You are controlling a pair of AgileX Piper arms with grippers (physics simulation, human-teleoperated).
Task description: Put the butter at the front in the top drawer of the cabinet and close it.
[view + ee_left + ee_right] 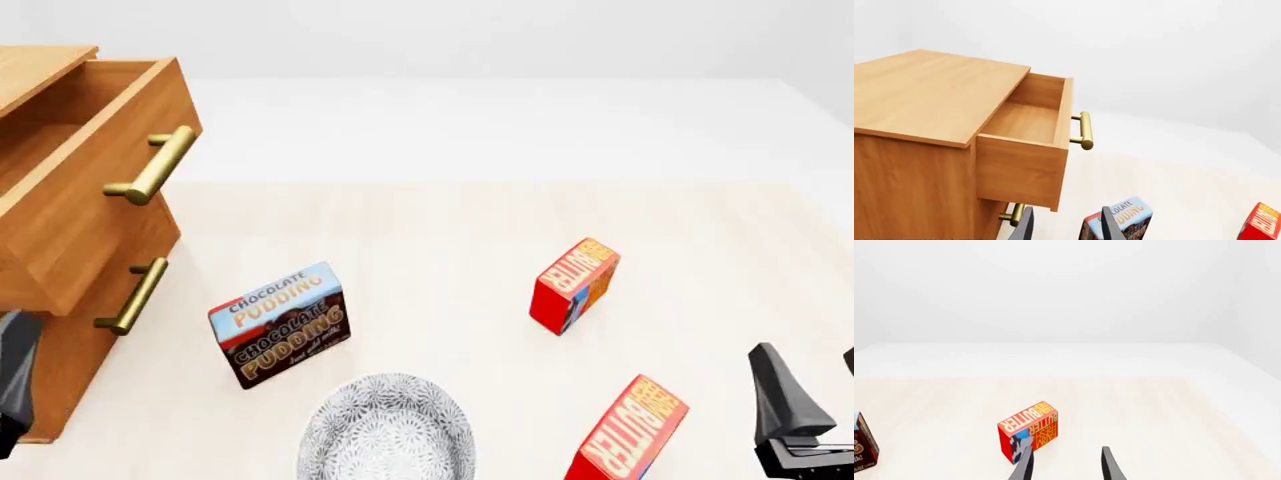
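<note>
Two butter cartons stand on the table. The butter at the front [627, 432] is near the bottom edge, with the other carton [575, 284] farther back. My right gripper [814, 392] hangs open to the right of the front butter, apart from it. In the right wrist view its open fingers [1066, 467] sit just short of a butter carton [1029, 432]. The cabinet [60, 340] stands at the left with its top drawer [94, 190] pulled out and nothing inside [1024, 120]. My left gripper [1067, 230] is open beside the cabinet's front corner.
A Chocolate Pudding box [278, 322] stands between the cabinet and the butters. A patterned grey bowl [387, 435] sits near the front edge. The lower drawer's brass handle [134, 295] is flush and shut. A red carton [1261, 222] shows at the edge of the left wrist view.
</note>
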